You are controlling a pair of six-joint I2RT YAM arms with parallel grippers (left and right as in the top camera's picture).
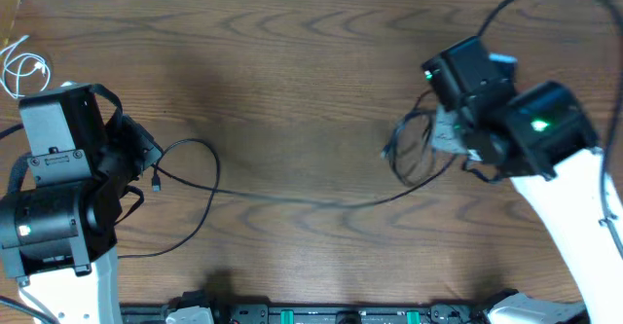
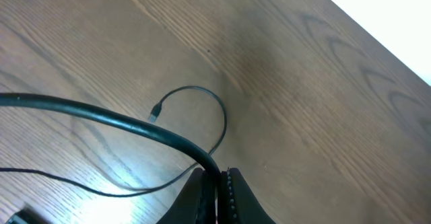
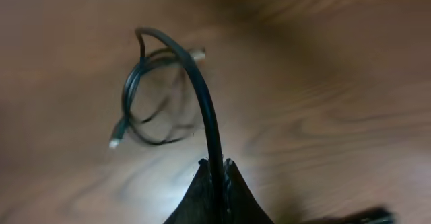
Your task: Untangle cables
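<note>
We see two arms with boxy black housings, the left arm (image 1: 58, 183) at lower left, the right arm (image 1: 516, 125) at upper right; each carries a small green light (image 1: 535, 125) and a white lower link (image 1: 560, 207); our dark fingers (image 2: 195, 197) taper to a wedge, one edge ribbed.

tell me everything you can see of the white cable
The white cable is a thin, flexible-looking cord lying in a few loose loops on the wooden table, near its far left corner. A small plug end shows on its right side. Part runs out of frame. Nothing grips it. Only the overhead view shows it.
</note>
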